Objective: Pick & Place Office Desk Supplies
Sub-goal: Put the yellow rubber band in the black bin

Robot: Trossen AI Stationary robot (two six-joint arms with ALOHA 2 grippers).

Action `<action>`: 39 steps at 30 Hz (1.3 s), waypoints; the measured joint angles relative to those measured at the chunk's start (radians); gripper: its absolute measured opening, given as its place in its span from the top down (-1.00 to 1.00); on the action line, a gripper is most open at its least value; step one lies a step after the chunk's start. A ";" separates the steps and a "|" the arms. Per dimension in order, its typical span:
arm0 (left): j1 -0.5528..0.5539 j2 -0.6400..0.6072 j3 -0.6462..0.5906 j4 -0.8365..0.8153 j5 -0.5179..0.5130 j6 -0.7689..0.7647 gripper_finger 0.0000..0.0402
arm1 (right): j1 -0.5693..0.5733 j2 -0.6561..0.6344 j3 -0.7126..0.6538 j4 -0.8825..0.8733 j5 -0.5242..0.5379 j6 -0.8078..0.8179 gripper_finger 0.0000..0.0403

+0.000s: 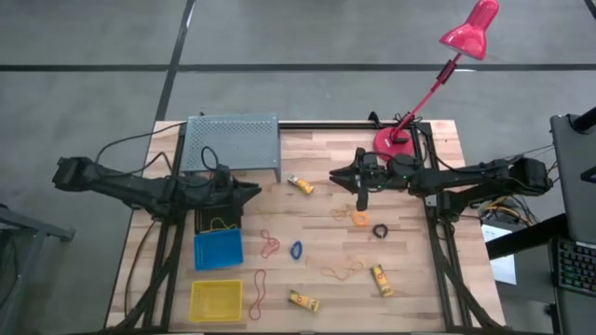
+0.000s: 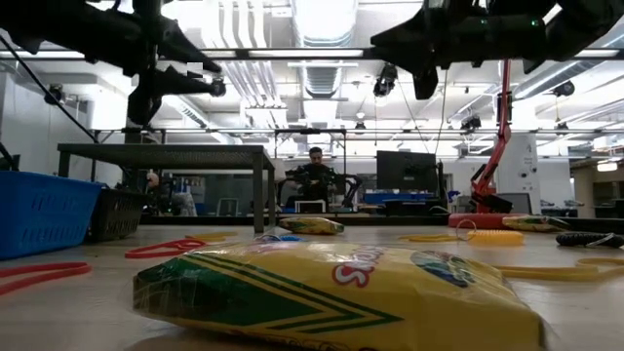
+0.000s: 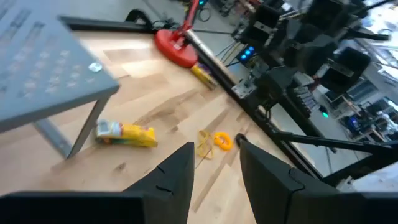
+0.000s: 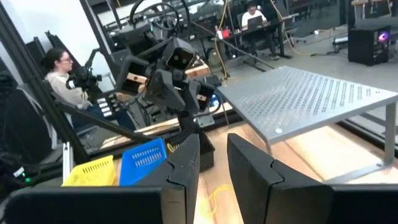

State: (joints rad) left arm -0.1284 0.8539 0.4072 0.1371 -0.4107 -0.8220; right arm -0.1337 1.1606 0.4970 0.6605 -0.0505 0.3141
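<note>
While both arms hang above the wooden table (image 1: pixel 317 233), the left gripper (image 3: pixel 214 163) hovers over the black bin (image 1: pixel 220 221), fingers parted and empty. The right gripper (image 4: pixel 213 163), near the pink lamp (image 1: pixel 438 79), also holds nothing, its fingers slightly apart. Rubber bands (image 1: pixel 269 245), yellow tubes (image 1: pixel 303 301) and a blue ring (image 1: pixel 296 249) lie scattered across the table between the arms.

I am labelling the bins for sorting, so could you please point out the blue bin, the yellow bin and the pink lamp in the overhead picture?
blue bin (image 1: pixel 201 252): high view, on its left rim.
yellow bin (image 1: pixel 216 302): high view, on its mesh floor.
pink lamp (image 1: pixel 470 30): high view, on its shade.
</note>
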 joint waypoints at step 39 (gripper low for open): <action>0.143 0.392 0.439 -0.752 0.218 -0.446 0.40 | 0.000 0.000 -0.021 -0.028 -0.001 0.000 0.65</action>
State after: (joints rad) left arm 0.0144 1.2461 0.8464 -0.6151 -0.1928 -1.2684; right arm -0.1337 1.1606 0.4763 0.6324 -0.0513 0.3140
